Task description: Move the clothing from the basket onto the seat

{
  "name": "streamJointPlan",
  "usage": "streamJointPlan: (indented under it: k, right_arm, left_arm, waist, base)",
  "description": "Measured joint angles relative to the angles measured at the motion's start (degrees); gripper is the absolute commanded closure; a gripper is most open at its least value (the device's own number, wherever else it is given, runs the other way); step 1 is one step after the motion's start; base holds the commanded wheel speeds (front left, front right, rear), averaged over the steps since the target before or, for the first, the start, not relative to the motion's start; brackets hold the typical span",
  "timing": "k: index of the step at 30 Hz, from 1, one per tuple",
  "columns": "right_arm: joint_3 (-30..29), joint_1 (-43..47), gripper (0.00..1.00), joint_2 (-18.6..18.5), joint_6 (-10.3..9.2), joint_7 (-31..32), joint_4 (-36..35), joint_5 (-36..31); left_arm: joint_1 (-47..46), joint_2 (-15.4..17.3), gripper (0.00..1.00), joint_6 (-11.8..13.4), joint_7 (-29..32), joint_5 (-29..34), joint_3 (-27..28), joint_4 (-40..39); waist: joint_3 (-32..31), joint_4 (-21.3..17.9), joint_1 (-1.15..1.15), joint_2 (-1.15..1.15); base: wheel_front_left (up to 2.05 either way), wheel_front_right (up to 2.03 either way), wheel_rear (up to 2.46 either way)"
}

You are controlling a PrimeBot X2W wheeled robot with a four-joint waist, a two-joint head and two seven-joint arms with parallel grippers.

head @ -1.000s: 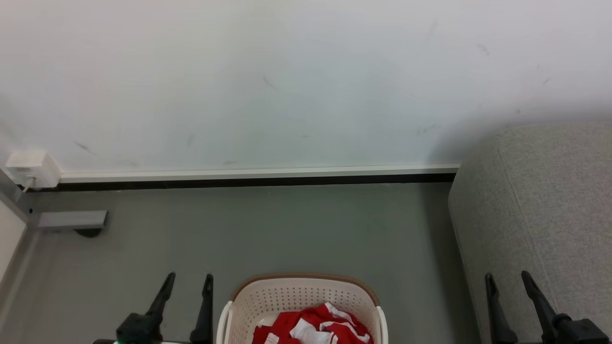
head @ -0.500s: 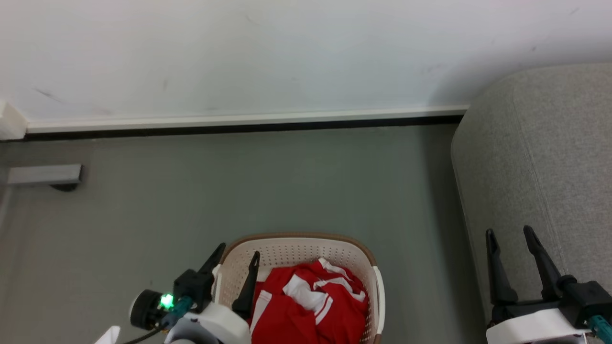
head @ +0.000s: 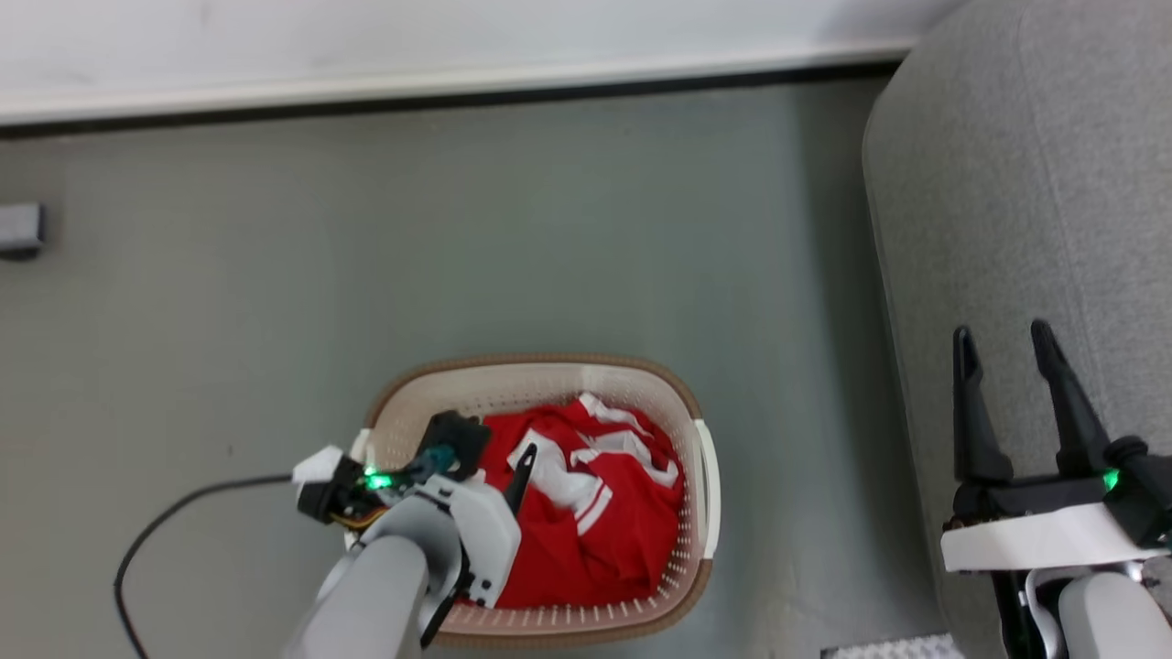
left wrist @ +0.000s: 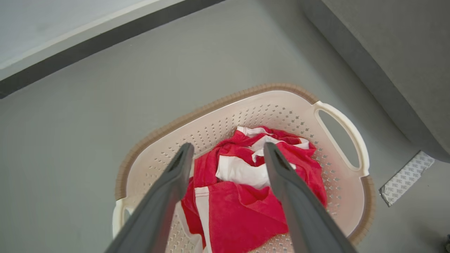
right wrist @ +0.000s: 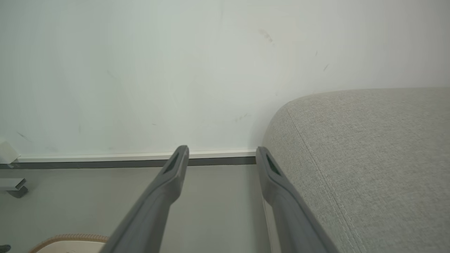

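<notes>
The cream basket (head: 540,362) with its brown rim stands on the grey floor, and the red and white clothing (head: 595,522) lies crumpled inside it. My left gripper (head: 490,458) hangs open over the basket's left part, well above the garment, gripping nothing. In the left wrist view its open fingers (left wrist: 227,149) frame the clothing (left wrist: 242,211) inside the basket (left wrist: 211,105). The grey seat (head: 1053,183) rises to the right of the basket. My right gripper (head: 1000,334) stands open and empty at the seat's left edge, pointing toward the wall (right wrist: 221,150).
A white wall with a dark baseboard (head: 458,84) runs along the far side. A black cable (head: 165,522) hangs from my left gripper, a grey bracket (head: 18,229) sits at the left edge, and a patterned strip (left wrist: 406,174) lies by the seat's base.
The head camera has tilted down, so the basket sits higher in the picture. My left gripper has swung right from beside the basket to above the clothing. The right gripper stays open.
</notes>
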Motion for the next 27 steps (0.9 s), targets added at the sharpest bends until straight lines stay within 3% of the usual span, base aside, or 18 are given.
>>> streamJointPlan:
  k: [6, 12, 17, 27]
  right_arm:
    - [-0.2, -2.8, 0.00, 0.0, 0.01, 0.0, -1.4, 0.9]
    - [0.2, -5.7, 0.00, 0.0, 0.00, 0.0, -2.8, 2.2]
    - [0.7, -7.3, 0.00, 0.0, 0.01, 0.0, -4.1, 3.4]
    - [0.6, -9.5, 0.00, 0.0, 0.01, 0.0, -5.6, 4.6]
  left_arm:
    - [-5.4, 0.0, 0.00, 0.5, 6.4, -1.3, -3.6, 4.8]
    - [-9.3, 0.0, 0.00, 2.5, 12.1, -3.8, -5.6, 8.9]
    - [-11.9, 0.0, 0.00, 4.4, 13.1, -5.7, -5.7, 12.2]
    - [-16.8, 0.0, 0.00, 5.4, 10.8, -6.9, -5.8, 16.3]
  waist:
    - [5.4, -0.9, 0.00, 0.00]
    - [10.7, -2.0, 0.00, 0.00]
    - [14.7, -3.1, 0.00, 0.00]
    - [22.2, -4.8, 0.00, 0.00]
  base:
    - [0.00, 0.00, 0.00]
    - [0.00, 0.00, 0.00]
    - [0.00, 0.00, 0.00]
    - [0.00, 0.00, 0.00]
